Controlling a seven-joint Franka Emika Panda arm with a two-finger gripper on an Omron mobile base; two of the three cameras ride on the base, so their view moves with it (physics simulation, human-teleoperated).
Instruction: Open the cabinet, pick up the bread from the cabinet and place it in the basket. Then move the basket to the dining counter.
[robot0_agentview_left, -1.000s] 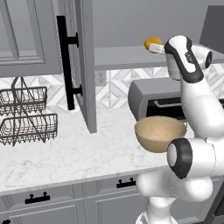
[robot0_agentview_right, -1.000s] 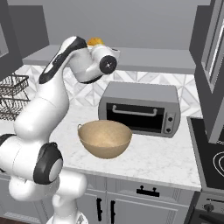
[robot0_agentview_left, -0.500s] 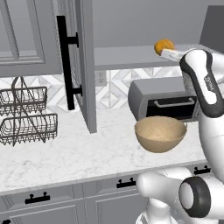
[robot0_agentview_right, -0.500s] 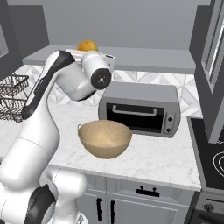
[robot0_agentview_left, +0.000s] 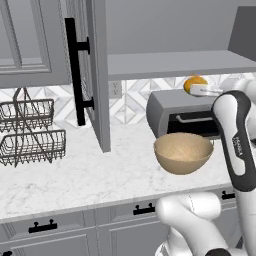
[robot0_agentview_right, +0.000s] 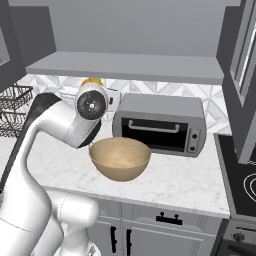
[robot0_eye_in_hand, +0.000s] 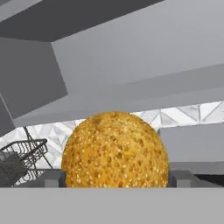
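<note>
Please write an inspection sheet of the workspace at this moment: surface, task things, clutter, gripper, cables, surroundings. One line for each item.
Surface: white marble counter over grey drawers with black pulls.
Job's things: the cabinet door stands open. The bread sits between the fingers, out of the cabinet, below its shelf and above the toaster oven. The basket stands on the counter in front of the toaster oven, with nothing in it.
Clutter: black two-tier wire rack at the far left of the counter.
Grippers: the gripper is closed on the bread, jaws wide.
Cables: nothing seen.
Surroundings: patterned tile backsplash, wall outlet, stove top to the right.
</note>
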